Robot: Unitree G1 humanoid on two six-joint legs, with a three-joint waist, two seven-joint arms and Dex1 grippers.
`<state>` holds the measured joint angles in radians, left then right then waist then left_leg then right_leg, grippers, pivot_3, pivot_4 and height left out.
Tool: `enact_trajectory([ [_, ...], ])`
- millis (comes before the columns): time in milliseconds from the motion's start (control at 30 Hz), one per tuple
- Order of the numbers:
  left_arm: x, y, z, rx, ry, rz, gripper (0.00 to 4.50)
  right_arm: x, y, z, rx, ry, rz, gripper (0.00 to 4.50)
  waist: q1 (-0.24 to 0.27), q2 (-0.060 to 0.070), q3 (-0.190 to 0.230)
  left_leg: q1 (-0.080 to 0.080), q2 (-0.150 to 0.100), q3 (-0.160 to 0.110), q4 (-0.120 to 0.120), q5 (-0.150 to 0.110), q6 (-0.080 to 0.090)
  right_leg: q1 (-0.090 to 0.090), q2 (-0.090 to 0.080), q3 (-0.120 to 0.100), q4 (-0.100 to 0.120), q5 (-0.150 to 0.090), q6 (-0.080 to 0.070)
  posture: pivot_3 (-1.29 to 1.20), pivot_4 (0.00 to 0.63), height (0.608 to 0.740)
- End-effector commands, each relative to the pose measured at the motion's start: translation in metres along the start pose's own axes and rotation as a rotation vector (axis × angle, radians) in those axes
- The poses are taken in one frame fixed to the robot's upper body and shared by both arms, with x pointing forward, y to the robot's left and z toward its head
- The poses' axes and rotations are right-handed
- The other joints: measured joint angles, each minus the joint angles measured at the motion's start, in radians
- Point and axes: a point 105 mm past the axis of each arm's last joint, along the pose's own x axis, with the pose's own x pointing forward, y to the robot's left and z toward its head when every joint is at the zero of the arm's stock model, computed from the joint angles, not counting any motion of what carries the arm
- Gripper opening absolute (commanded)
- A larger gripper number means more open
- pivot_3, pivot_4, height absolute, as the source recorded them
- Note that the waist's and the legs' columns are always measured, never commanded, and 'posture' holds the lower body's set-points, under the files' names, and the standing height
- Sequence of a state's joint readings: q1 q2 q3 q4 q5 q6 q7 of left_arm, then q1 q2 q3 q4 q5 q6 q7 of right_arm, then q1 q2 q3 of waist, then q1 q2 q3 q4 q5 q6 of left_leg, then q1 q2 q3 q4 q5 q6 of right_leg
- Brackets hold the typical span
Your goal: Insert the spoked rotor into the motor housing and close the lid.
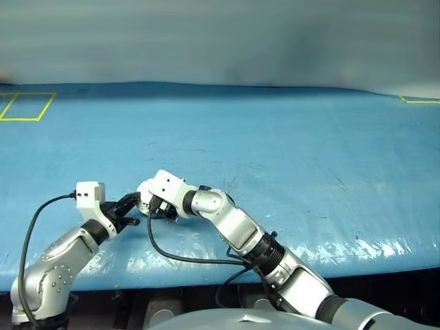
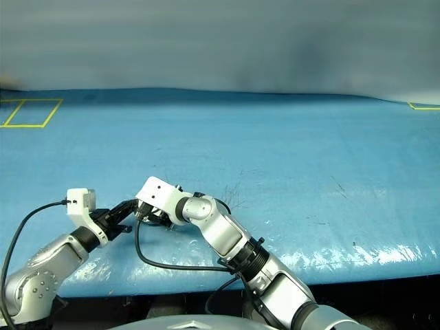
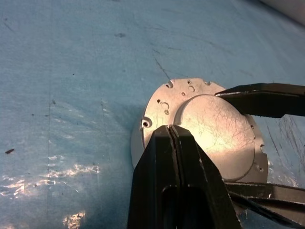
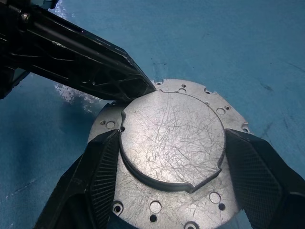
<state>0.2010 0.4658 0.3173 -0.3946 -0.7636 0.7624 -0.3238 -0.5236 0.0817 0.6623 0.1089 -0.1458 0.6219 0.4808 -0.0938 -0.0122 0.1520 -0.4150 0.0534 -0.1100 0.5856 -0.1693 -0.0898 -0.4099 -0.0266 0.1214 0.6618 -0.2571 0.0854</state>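
Right claw (image 4: 171,181) straddles lid (image 4: 174,138); closed left claw (image 3: 170,131) touches rim.

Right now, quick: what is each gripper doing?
Left gripper: shut, empty, tips against the lid.
Right gripper: clamped around the closed lid and motor housing.

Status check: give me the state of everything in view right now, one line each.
lid: closed, plain outer face up, flat on the blue table cover.
left gripper: shut, tips pressing on the lid's edge.
right gripper: fingers on opposite sides of the lid, gripping it.
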Motion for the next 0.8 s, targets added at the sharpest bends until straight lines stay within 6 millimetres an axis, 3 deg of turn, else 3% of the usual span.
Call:
enact_trajectory([
  [33,0.000,-0.001,-0.009,0.007,0.045,0.006,0.00,0.001,0.000,-0.044,0.046,0.170,-0.011,3.06,0.000,0.001,0.000,0.000,0.000,0.000,0.000,0.000,0.000,0.000,0.000,0.000,0.000,0.000,0.000,0.00,0.150,0.740],
  [267,0.005,-0.008,-0.008,-0.002,0.042,-0.041,0.00,0.000,0.005,-0.038,0.088,0.129,0.035,3.06,0.001,0.001,0.000,0.000,0.000,0.000,0.000,0.000,0.000,0.000,-0.001,0.000,-0.001,0.000,0.000,0.00,0.150,0.740],
  [400,0.005,-0.007,-0.006,0.023,0.045,-0.032,0.00,-0.008,0.006,-0.029,0.160,0.083,0.062,4.41,0.004,0.001,0.000,0.000,0.000,0.000,0.000,0.000,0.000,0.000,-0.001,0.000,-0.002,0.000,0.000,0.00,0.150,0.740],
  [633,0.001,-0.002,-0.004,0.038,0.046,-0.020,0.00,-0.048,-0.008,0.007,0.386,-0.111,0.075,4.46,0.014,0.000,0.000,-0.004,0.000,0.000,-0.002,-0.002,0.000,-0.003,-0.001,0.000,-0.003,-0.001,-0.001,0.00,0.150,0.740],
  [800,0.000,-0.001,-0.004,0.043,0.047,-0.021,0.00,-0.069,-0.025,0.016,0.646,-0.184,0.023,4.46,0.015,-0.001,0.003,-0.005,0.000,0.000,-0.003,-0.001,0.002,-0.005,-0.001,-0.001,-0.003,-0.002,-0.002,0.00,0.150,0.740],
])
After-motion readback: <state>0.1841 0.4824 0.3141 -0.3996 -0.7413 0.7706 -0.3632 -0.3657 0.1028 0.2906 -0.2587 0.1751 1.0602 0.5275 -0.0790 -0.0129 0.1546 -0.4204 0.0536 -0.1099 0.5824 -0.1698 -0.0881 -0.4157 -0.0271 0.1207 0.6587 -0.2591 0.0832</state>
